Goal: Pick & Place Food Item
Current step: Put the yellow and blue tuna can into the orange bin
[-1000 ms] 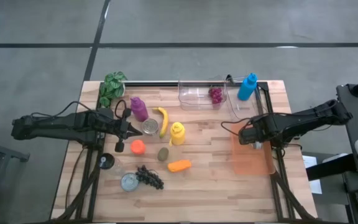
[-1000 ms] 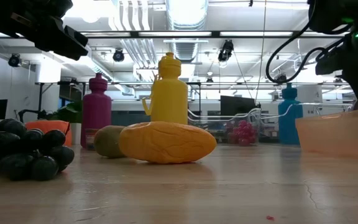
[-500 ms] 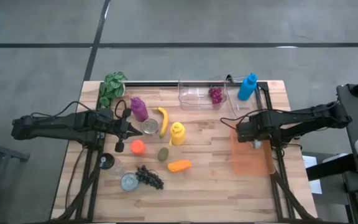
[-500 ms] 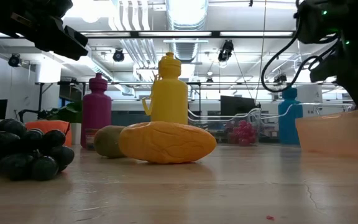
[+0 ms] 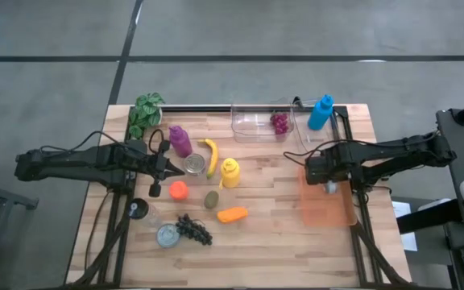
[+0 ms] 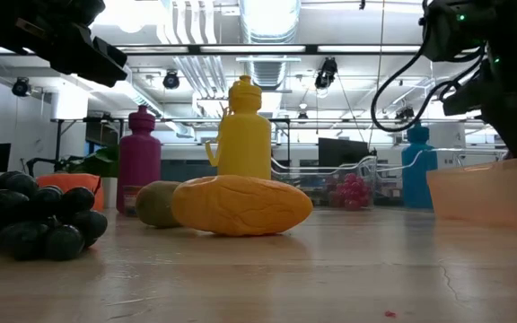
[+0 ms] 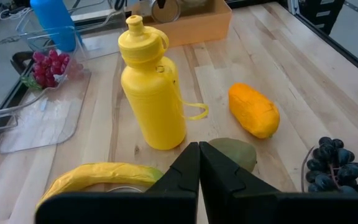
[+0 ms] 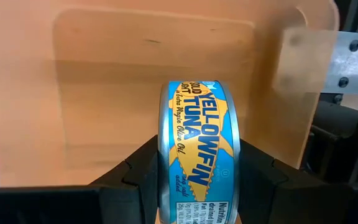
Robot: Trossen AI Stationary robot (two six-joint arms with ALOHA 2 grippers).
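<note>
One tuna can [image 8: 196,155] clamped in right gripper [image 8: 194,171]

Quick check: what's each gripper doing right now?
Left gripper: closed, holding nothing.
Right gripper: closed on the tuna can, above the orange tray.

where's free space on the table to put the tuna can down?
The right gripper holds the tuna can over the orange bin, whose floor is bare. Bare wood also lies between the yellow bottle and the bin, and along the near edge right of the orange fruit. The left half, around the banana and black grapes, is crowded.
</note>
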